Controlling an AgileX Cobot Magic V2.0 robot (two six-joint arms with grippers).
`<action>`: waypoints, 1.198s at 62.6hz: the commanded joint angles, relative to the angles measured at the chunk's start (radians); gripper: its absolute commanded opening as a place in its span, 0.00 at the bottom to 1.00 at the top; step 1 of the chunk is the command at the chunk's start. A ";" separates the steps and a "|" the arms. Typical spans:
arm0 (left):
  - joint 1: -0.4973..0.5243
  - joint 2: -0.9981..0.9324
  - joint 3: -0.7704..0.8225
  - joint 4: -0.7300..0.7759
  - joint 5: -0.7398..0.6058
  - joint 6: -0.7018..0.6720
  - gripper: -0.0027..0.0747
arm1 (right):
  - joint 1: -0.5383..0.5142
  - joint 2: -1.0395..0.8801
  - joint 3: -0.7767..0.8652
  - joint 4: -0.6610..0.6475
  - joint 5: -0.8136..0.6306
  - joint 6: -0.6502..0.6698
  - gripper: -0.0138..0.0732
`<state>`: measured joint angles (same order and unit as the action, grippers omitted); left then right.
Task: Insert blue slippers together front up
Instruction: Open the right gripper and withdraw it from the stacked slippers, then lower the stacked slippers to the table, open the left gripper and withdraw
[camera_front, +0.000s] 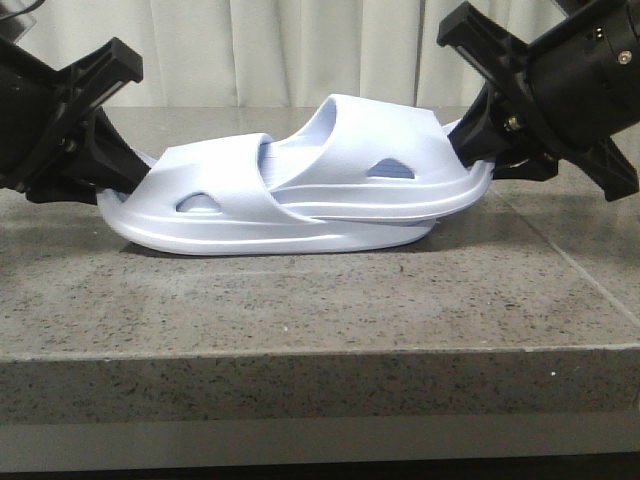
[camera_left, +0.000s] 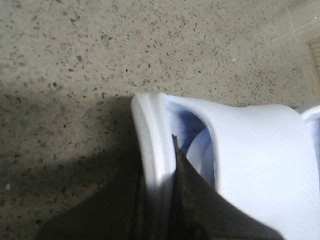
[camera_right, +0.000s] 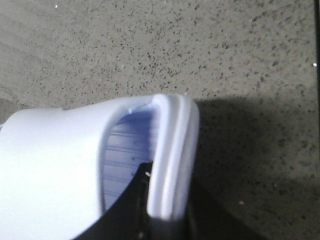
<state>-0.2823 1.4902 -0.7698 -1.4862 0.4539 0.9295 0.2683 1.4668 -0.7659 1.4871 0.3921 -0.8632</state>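
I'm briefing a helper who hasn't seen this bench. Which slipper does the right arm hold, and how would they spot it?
On the speckled stone table two pale blue slippers are nested. The upper slipper is the one, its right end pinched by the right tool. Unlike the lower slipper, held by the left tool, it rides tilted on top.

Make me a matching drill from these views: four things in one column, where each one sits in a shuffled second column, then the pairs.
Things
1. lower slipper
2. upper slipper
3. left gripper
4. right gripper

Places
A. clamped on the rim at the pair's left end
B. resting flat on the stone table
C. pushed in under the other's strap
D. clamped on the rim at the pair's right end

Pairs: 1-B, 2-C, 3-A, 4-D
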 joint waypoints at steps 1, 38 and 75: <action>-0.028 -0.030 -0.030 -0.054 0.100 0.004 0.01 | 0.044 -0.011 -0.018 0.027 0.177 -0.018 0.08; -0.026 -0.030 -0.030 -0.054 0.119 0.004 0.01 | -0.191 -0.086 -0.019 -0.213 0.243 -0.042 0.63; -0.026 -0.030 -0.030 -0.098 0.009 0.004 0.01 | -0.642 -0.161 -0.019 -0.266 0.480 -0.042 0.70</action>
<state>-0.3011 1.4909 -0.7731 -1.5498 0.4846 0.9295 -0.3622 1.3377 -0.7646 1.1873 0.8277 -0.8925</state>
